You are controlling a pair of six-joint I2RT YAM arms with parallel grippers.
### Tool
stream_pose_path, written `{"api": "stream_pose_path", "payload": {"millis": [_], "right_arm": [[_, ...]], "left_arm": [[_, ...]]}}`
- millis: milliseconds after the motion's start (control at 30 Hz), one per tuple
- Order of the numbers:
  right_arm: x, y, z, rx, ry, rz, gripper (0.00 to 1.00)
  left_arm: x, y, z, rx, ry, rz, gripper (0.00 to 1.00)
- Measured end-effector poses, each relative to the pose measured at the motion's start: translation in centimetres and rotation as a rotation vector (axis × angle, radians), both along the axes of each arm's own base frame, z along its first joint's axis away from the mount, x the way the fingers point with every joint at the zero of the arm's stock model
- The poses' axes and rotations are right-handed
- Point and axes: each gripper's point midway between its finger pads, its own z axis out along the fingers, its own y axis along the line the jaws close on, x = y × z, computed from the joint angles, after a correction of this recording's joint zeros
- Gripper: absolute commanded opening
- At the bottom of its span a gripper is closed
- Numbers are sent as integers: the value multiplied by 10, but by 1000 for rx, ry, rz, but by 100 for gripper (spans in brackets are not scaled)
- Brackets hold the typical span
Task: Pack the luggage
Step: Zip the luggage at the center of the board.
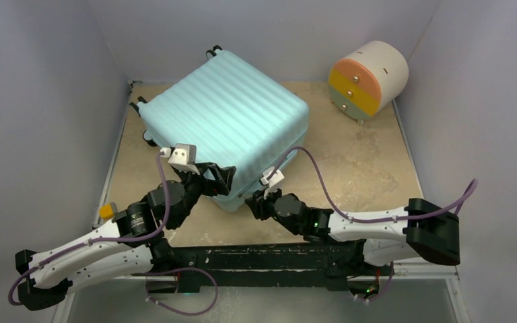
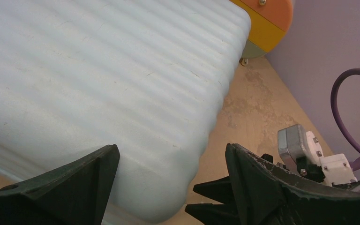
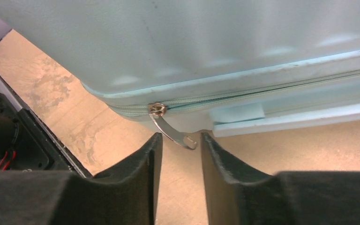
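Note:
The luggage (image 1: 225, 114) is a pale teal ribbed suitcase lying flat and partly unzipped on the table. My left gripper (image 1: 219, 176) is wide open at its near corner, and in the left wrist view the shell (image 2: 98, 84) fills the space between the fingers (image 2: 171, 154) without touching them. My right gripper (image 1: 252, 202) sits low against the near side wall (image 3: 192, 42). Its jaws (image 3: 181, 136) stand a narrow gap apart. The metal zipper pull (image 3: 168, 129) hangs with its end just between the fingertips, not pinched.
A round cream drawer unit (image 1: 368, 79) with orange, yellow and green fronts lies at the back right, also seen in the left wrist view (image 2: 267, 23). Pale walls close in the table on three sides. Bare tan tabletop (image 1: 363, 168) lies right of the suitcase.

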Motion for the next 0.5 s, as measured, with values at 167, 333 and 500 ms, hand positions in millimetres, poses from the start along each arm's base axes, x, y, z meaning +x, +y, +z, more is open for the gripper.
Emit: {"api": "stream_pose_path", "payload": {"millis": [167,333,500], "right_arm": [[0,-7,7,19,-30,20,47],[-5,-2,9,16,-39,73,52],[-9,6,5,5,-28,112,56]], "left_arm": [[0,0,0,-2,0,-1,89],[-1,1,0,-10,1,-3,89],[-1,1,1,-15,-3,-4,89]]}}
